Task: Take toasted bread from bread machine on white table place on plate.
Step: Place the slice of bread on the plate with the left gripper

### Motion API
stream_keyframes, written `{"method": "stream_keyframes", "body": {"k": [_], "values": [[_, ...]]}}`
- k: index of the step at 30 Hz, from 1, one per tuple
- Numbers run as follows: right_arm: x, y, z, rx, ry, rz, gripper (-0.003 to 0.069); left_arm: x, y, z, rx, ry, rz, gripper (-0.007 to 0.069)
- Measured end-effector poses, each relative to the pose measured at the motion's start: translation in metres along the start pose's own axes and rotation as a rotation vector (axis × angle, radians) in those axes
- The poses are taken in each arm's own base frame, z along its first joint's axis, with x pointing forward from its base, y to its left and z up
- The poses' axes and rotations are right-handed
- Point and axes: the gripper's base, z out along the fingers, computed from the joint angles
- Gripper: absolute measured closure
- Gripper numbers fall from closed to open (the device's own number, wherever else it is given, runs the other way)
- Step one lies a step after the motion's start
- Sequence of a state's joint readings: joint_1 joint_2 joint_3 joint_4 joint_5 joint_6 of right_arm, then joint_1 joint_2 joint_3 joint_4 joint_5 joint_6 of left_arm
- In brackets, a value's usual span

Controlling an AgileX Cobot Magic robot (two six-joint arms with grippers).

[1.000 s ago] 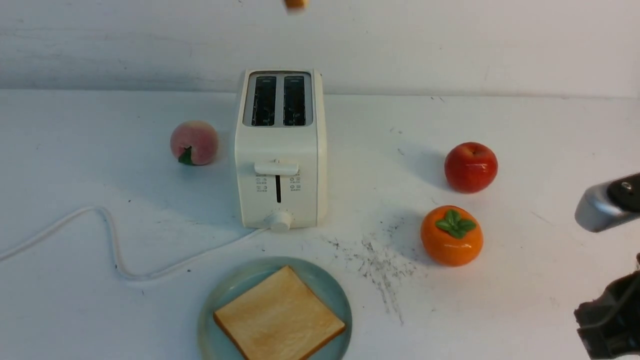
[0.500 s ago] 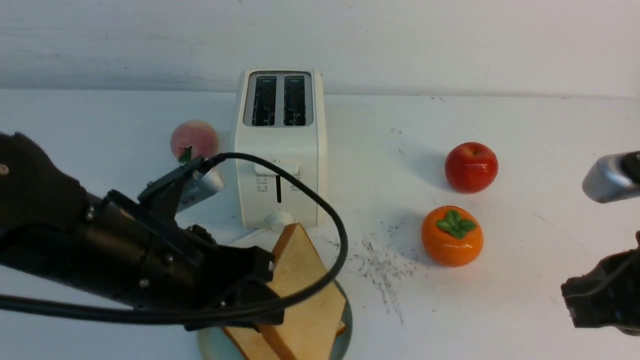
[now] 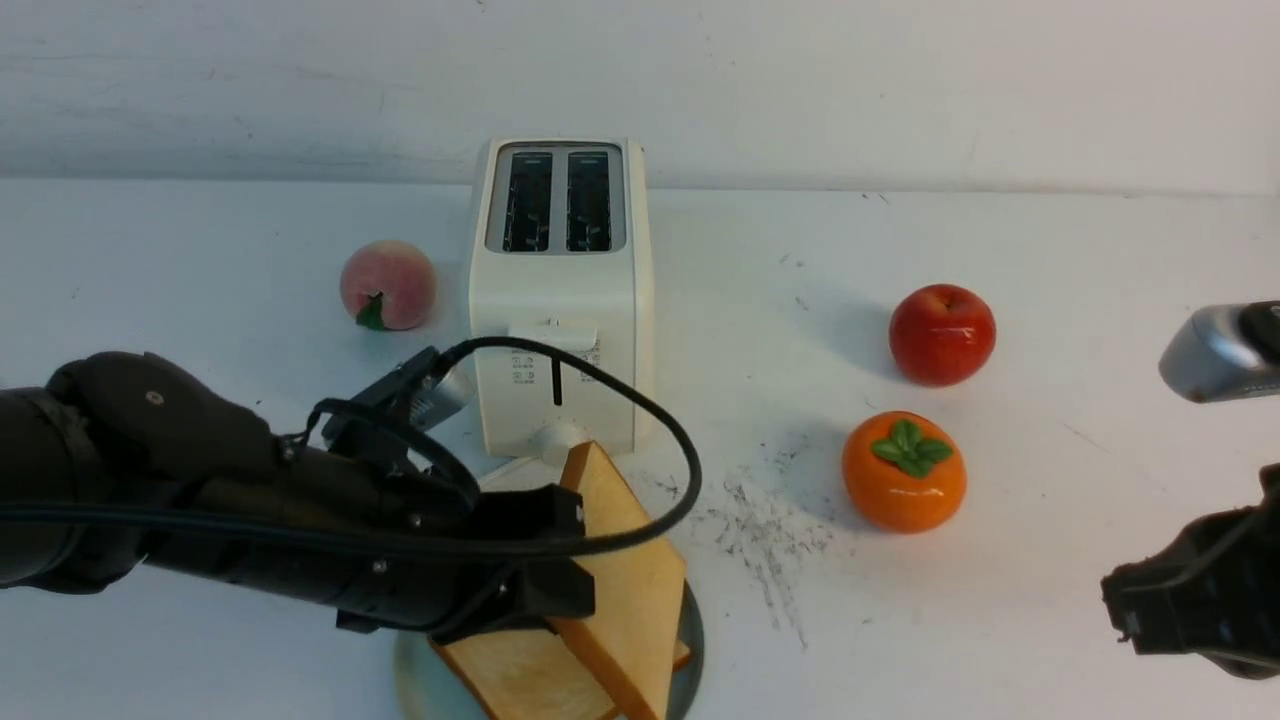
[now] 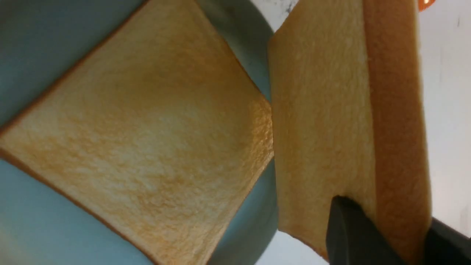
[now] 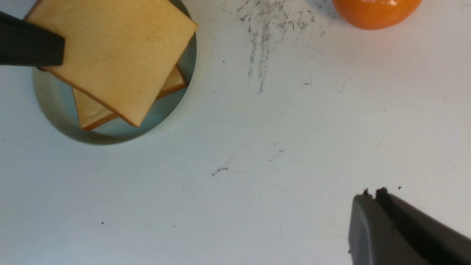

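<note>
The bread machine [image 3: 560, 300] stands at mid-table on the white table [image 3: 1000, 250], both slots empty. In front of it is the plate [image 3: 694, 645], with one slice of toasted bread [image 3: 500, 680] lying flat on it. My left gripper [image 3: 570, 570] is shut on a second slice [image 3: 630, 580], holding it tilted on edge over the plate and the flat slice. The left wrist view shows black fingers [image 4: 349, 228] pinching the held slice [image 4: 323, 110] beside the flat slice [image 4: 140, 129]. My right gripper [image 3: 1125, 605] hovers shut and empty at the right edge; its tips [image 5: 371, 195] are pressed together.
A peach [image 3: 388, 285] sits left of the bread machine. A red apple [image 3: 942, 335] and an orange persimmon [image 3: 903, 470] sit to its right. The white cord [image 3: 220, 470] curls across the left side. Dark scratch marks [image 3: 760, 520] lie right of the plate.
My left arm has come down into view with the second slice, from the frame's top edge to just over the plate. The right gripper has drifted slightly left.
</note>
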State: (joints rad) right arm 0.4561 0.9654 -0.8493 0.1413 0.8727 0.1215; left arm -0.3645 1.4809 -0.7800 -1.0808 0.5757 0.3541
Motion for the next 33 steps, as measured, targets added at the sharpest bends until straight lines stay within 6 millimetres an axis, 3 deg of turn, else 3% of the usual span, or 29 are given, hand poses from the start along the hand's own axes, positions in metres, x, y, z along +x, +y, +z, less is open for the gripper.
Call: {"method": "stream_keyframes", "body": {"k": [19,33], "values": [[0.0,0.0,0.0,-0.003,0.0,0.004,0.0632,0.0,0.007,0.002,-0.067,0.009,0.087,0.0533],[0.002,0.001,0.0,-0.008,0.02,0.009,0.0616,-0.004,0.012,0.002,-0.126,-0.03,0.165,0.0239]]}}
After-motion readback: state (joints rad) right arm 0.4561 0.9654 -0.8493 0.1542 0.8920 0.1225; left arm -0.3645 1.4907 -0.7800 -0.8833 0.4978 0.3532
